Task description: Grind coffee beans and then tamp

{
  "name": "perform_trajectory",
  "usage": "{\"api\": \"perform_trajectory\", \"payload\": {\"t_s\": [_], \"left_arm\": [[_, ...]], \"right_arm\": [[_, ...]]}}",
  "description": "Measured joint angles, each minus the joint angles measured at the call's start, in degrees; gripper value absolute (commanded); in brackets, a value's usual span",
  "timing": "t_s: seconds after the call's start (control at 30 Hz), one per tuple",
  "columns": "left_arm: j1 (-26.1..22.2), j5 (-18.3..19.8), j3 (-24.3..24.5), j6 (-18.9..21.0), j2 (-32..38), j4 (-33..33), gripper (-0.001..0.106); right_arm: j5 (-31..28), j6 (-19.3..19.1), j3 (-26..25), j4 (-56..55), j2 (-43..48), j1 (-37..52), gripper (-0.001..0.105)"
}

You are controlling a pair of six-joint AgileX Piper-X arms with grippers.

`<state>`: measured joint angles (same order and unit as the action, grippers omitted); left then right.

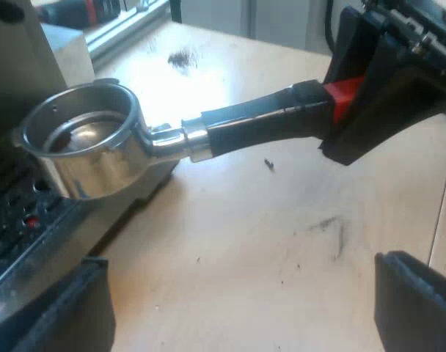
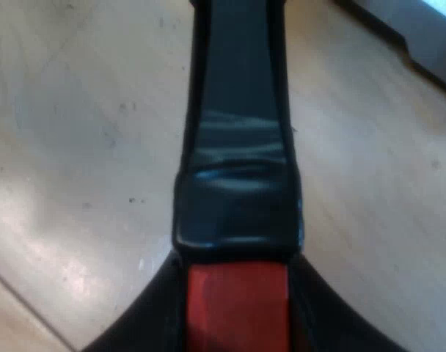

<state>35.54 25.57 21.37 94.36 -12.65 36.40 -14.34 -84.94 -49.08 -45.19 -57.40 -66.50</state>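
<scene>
Now right hand (image 1: pixel 370 103) clamps holder (image 1: pixel 98 147) by red handle end; left hand (image 1: pixel 238 304) wide open, empty. Cup looks empty: keep level, steer squarely into machine (image 1: pixel 17 227) for grinding.

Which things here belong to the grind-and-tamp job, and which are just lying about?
In use: metal holder, basket empty; its handle, clamped at the red end by the right gripper; espresso machine.
Lying about: small dark spill, likely grounds; dark smudges on the table.
</scene>
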Motion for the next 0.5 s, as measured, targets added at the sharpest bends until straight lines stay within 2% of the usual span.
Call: {"api": "perform_trajectory", "payload": {"t_s": [0.27, 0.3, 0.33, 0.5], "left_arm": [[0.00, -0.26, 0.00, 0.00, -0.47, 0.23, 0.074], [0.00, -0.43, 0.00, 0.00, -1.25, 0.33, 0.074], [0.00, -0.41, 0.00, 0.00, -3.93, 0.34, 0.074], [0.00, -0.41, 0.00, 0.00, -9.16, 0.34, 0.074]], "right_arm": [[0.00, -0.75, 7.40, 7.43, 0.00, 0.00, 0.000], [0.00, -0.91, 8.17, 7.74, 0.00, 0.00, 0.000], [0.00, -2.40, 11.91, 10.61, 0.00, 0.00, 0.000], [0.00, -2.69, 15.75, 13.85, 0.00, 0.00, 0.000]]}}
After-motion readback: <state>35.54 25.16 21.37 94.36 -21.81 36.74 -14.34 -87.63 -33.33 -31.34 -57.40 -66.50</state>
